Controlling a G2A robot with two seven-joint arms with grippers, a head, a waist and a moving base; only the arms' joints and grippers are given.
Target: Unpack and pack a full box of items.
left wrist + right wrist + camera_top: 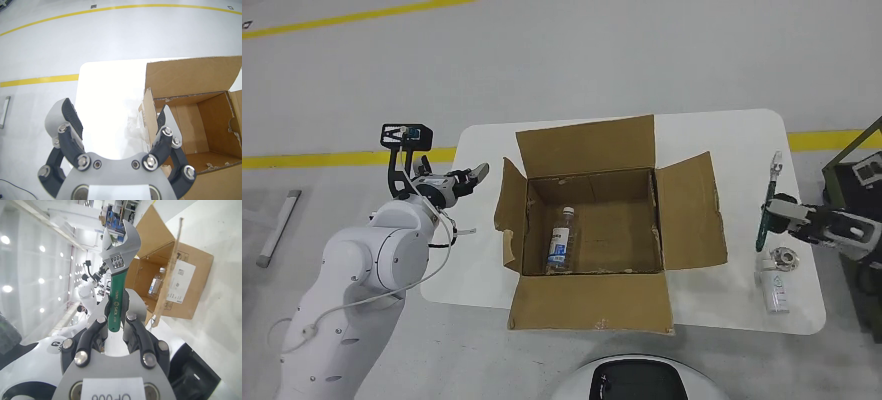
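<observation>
Brown cardboard box (587, 148), matt, rough at the torn edges. Inside the box, a clear, shiny plastic bottle (560, 240). Beside the box, a wrench (117, 279) with shiny metal head and smooth green handle. Under the box, a smooth white table (722, 135).

Ahead of the wide-spread left gripper (115, 111), bare table (477, 250) is showing. The box (592, 300) is holding its side flap (508, 215) upright just beside it. Past that flap a bottle (560, 240) is lying by the nearer wall, with bare box floor beyond. Near the right gripper (118, 296), clamping a wrench (118, 262), a metal ring (783, 257) and a white tube (777, 290) are lying.
</observation>
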